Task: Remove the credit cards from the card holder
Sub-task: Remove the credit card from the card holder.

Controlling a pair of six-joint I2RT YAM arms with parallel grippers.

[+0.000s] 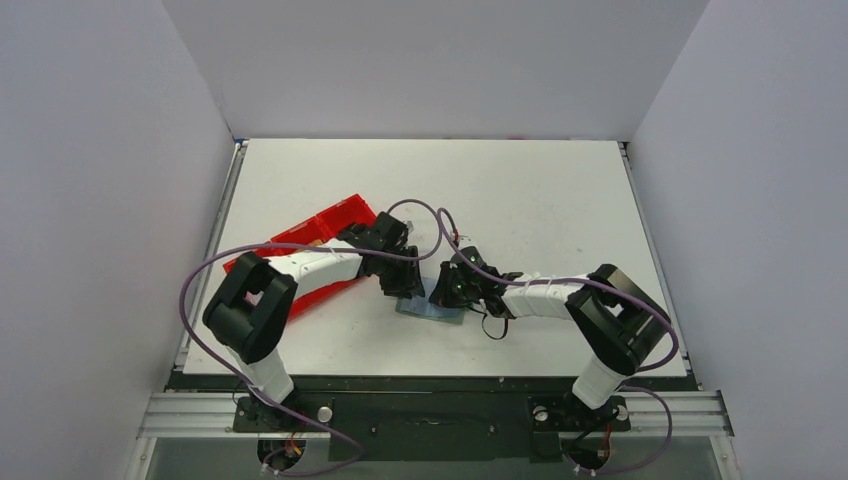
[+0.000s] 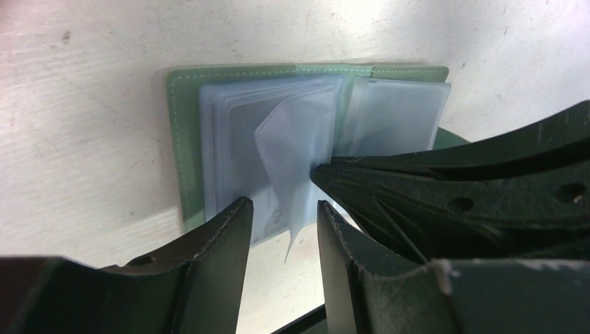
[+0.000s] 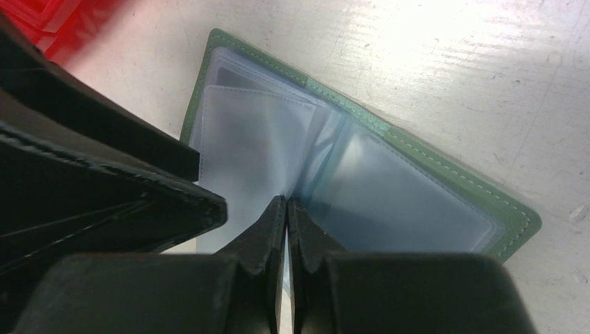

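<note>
Holder [image 1: 432, 311] lies open on table [image 1: 520, 190] near red tray [image 1: 340, 215], clear sleeves [image 3: 410, 202] fanned up; left gripper [image 2: 282, 221] half open astride one loose sleeve [image 2: 292, 149], gripping nothing; right gripper [image 3: 286, 209] shut, tips at the spine, perhaps nipping a sleeve edge, too blurred to say.

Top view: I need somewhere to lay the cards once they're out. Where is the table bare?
The table is bare across its far half, beyond the red tray and both grippers, and along its right edge. Crowded: the near middle, where the left gripper and right gripper meet over the open card holder.
</note>
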